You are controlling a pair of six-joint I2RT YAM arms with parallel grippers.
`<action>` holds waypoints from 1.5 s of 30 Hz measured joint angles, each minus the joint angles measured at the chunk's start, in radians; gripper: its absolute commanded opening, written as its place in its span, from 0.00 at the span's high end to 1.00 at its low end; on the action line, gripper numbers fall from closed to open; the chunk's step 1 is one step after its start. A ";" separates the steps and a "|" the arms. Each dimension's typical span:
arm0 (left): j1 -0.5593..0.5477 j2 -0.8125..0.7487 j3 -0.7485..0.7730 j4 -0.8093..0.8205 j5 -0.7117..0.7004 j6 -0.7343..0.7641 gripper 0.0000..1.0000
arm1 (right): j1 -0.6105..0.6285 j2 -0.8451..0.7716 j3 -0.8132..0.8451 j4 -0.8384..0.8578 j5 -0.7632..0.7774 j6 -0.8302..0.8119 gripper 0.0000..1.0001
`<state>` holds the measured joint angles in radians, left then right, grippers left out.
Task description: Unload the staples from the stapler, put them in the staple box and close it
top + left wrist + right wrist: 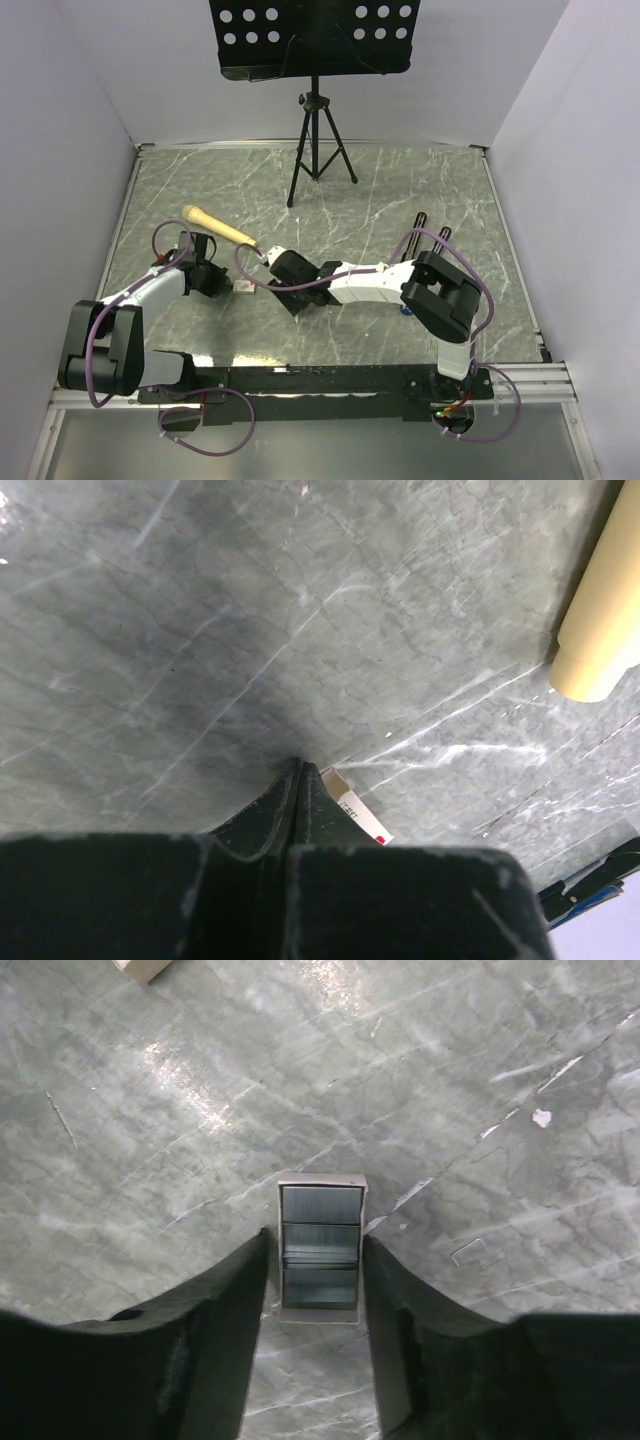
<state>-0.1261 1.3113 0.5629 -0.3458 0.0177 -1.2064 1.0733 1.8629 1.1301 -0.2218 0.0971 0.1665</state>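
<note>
We see plain white walls (70, 120) closing in a grey-green marbled bench (400, 190), veined in white and glossy enough to show patches of glare. A black perforated music stand (315, 40) on a tripod stands at the far middle. A wooden-handled tool (220, 230) lies left of centre, angled from far left toward the middle. A small tan block (355, 815) with dark print and a red mark lies just right of the left gripper (298, 772), whose fingers are pressed together on nothing. The right gripper (315, 1240) reaches to about the middle of the bench, jaws apart, with one finger on either side of the staples (320, 1250). The staples lie in a small open box on the bench. They form a short silver-grey rectangular strip, finely ribbed, stepped in a few bands, with the box's pale edge at the far end. The box runs lengthwise between the fingers, close to both; we cannot tell whether either touches it.
</note>
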 measured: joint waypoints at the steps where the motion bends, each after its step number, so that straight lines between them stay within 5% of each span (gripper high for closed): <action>1: 0.000 -0.002 0.000 -0.002 -0.003 0.003 0.99 | 0.001 0.000 -0.001 0.001 0.000 0.000 0.45; 20: -0.005 0.030 0.014 0.040 0.054 0.087 0.99 | 0.005 -0.024 -0.037 0.029 0.018 0.007 0.66; 28: 0.000 0.030 0.090 -0.068 -0.026 0.111 0.79 | 0.007 0.030 0.037 0.010 0.003 -0.016 0.66; 35: 0.056 0.002 0.095 -0.093 -0.004 0.153 0.56 | 0.007 0.074 0.096 0.013 -0.021 -0.064 0.62; 45: 0.114 -0.073 0.046 -0.077 0.098 0.206 0.51 | 0.007 0.098 0.110 0.061 -0.038 -0.117 0.42</action>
<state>-0.0124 1.2385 0.6086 -0.4229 0.1158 -1.0004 1.0805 1.9610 1.2400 -0.1604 0.0593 0.0494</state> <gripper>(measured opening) 0.494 0.571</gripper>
